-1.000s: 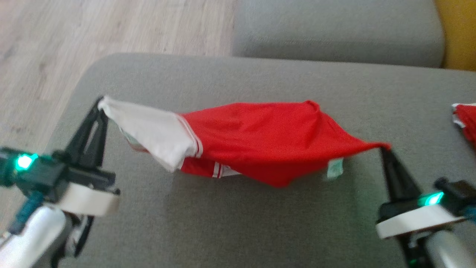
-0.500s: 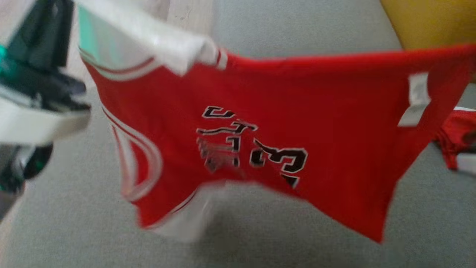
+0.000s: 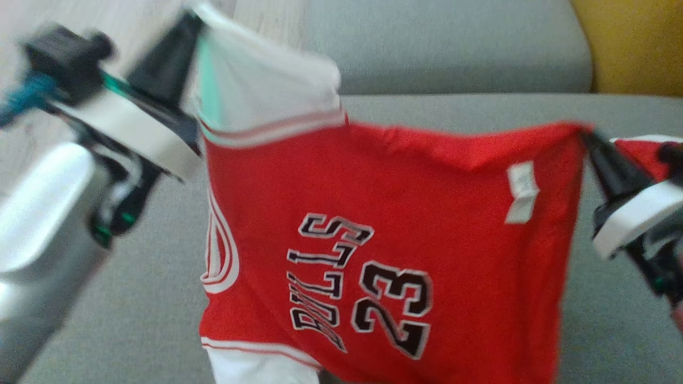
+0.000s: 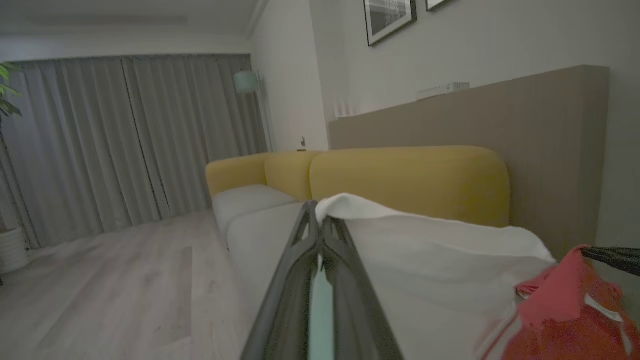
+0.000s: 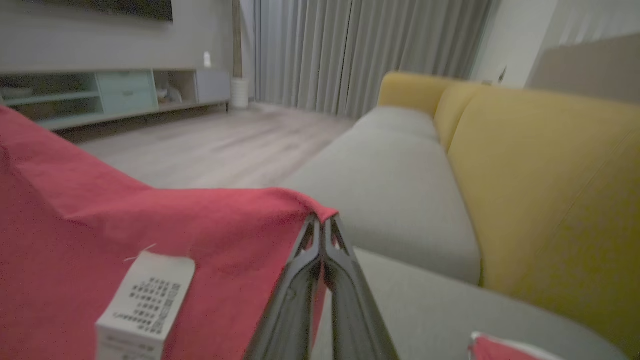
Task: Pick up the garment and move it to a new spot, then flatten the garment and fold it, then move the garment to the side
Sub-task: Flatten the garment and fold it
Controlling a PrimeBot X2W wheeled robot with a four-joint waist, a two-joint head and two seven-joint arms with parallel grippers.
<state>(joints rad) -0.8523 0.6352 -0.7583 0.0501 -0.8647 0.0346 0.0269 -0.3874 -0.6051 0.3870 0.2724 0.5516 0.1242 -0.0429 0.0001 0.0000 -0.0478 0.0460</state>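
Two corners of the red jersey (image 3: 405, 213) are clamped, the white one in the closed left fingers (image 3: 165, 64) and the red one in the closed right fingers (image 3: 608, 165), and it hangs stretched between them above the grey sofa (image 3: 133, 298).

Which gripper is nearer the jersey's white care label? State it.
Right. The right gripper pinches the jersey corner beside the care label; the left gripper holds the far white corner.

red jersey (image 3: 405, 213) with white trim and black lettering, grey sofa seat (image 3: 437, 48), yellow backrest (image 5: 540, 165)
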